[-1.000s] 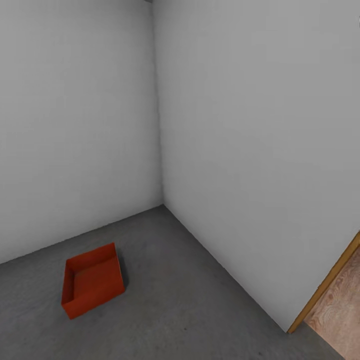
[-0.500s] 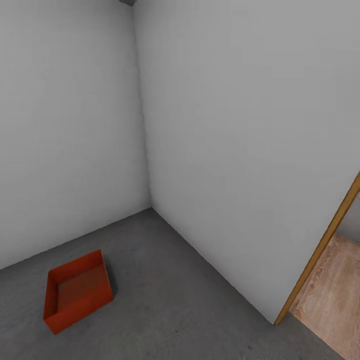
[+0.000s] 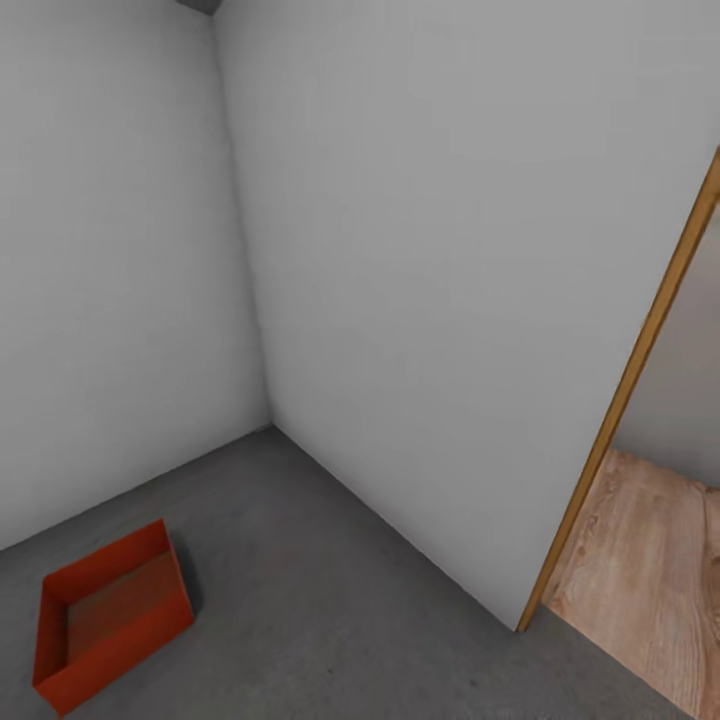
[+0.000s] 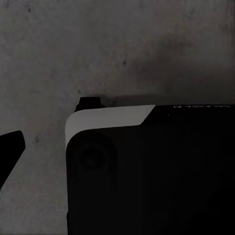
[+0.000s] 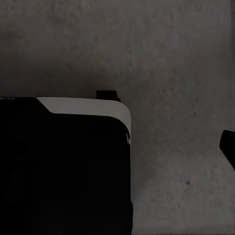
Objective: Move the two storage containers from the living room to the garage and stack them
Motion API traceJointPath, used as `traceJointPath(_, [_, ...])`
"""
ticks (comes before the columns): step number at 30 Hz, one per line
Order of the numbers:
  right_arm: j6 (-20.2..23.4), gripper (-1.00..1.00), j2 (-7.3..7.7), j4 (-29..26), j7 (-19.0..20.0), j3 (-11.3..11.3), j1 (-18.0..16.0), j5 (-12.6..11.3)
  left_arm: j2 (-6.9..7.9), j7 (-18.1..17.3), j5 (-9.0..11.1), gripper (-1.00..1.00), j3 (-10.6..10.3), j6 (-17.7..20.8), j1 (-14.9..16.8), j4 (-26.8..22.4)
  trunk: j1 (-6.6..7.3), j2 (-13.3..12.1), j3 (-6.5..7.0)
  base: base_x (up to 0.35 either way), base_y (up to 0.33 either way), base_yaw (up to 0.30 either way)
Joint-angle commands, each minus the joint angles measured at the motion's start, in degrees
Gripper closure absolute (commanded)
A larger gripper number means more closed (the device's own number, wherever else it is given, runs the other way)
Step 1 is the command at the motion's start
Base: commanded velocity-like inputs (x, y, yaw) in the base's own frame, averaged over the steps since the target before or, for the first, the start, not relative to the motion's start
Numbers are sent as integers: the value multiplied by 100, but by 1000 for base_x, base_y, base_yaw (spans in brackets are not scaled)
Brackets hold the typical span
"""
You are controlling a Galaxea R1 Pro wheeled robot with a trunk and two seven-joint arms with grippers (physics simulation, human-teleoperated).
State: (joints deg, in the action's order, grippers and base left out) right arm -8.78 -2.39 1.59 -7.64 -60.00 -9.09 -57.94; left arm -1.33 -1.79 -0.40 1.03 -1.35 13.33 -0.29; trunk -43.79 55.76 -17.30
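— Container (image 3: 105,628), orange-red, sits alone on the grey concrete floor (image 3: 330,600) near the white wall corner (image 3: 262,400); open, nothing visible inside.

— Grippers?

— Cannot tell. Each wrist view has the robot's dark body (image 4: 152,171) over concrete, and a black tip cut off at the edge.

— Right side?

— Wood-framed doorway (image 3: 625,390), plank flooring (image 3: 650,590) beyond.

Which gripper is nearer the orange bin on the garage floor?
Probably left: the orange-red bin lies on the concrete floor at head view's lower left, the left arm's side. Both wrist views face floor by the robot's body.
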Motion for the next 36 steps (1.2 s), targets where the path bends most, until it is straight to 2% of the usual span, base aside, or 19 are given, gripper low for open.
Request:
traceJointPath(1, [-19,-100,-7,17,-1,-46,-5,-42,1,-14,-4,-100,11,-14,2,2,0,4,-1,0,0,-246])
traceJointPath(36, [-19,-100,-2,17,-1,-46,-5,-42,1,-14,2,-100,11,-14,2,2,0,4,178,0,0,-246])
